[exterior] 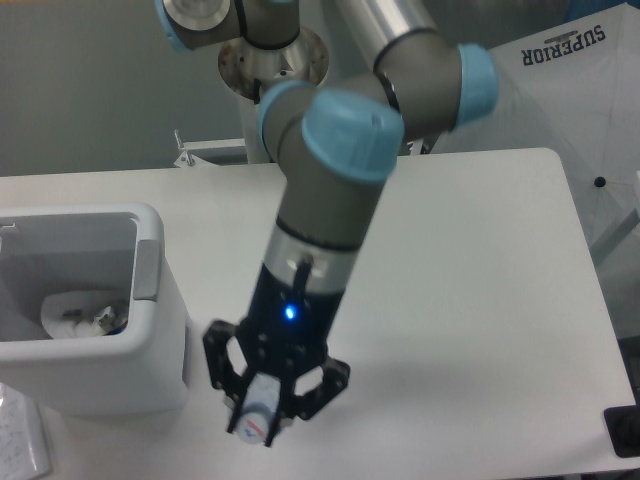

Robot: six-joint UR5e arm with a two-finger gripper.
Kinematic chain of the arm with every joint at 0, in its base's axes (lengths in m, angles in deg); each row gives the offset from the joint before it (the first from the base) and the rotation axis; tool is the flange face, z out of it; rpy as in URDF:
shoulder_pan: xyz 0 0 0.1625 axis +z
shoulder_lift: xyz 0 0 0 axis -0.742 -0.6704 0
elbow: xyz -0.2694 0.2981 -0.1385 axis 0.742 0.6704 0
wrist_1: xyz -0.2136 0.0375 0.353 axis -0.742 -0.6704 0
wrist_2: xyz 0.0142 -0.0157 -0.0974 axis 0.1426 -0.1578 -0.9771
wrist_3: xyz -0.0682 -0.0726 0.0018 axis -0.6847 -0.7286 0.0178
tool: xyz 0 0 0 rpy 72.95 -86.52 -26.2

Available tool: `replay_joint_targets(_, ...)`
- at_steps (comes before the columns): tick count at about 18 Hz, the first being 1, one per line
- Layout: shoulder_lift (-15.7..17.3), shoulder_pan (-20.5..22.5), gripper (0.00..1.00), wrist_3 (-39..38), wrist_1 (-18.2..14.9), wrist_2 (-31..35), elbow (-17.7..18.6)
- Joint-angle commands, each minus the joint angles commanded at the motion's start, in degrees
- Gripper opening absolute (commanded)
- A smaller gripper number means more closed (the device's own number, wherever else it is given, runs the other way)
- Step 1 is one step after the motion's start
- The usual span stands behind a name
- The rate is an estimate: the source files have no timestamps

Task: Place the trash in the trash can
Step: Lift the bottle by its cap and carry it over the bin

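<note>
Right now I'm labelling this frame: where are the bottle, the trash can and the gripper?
bottle (260,413), fixed camera, on its white cap end between the fingers.
trash can (150,300), fixed camera, on its right rim.
gripper (268,412), fixed camera, midway between the fingertips.

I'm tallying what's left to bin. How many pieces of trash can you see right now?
2: a capped clear bottle gripped in the hand above the table, and crumpled trash already in the trash can. More may be hidden behind the arm.
</note>
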Motion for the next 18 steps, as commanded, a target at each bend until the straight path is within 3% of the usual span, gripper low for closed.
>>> replay_joint_targets(4,3.2,0.0,0.03,-0.1,1.0,-5.7,0.5)
replay_joint_targets(11,4.9,-1.1,0.03,-0.2,3.1,-12.9,0.7)
replay_joint_targets(18,7.2,-5.0,0.03,0.2,3.3,-15.4,3.6)
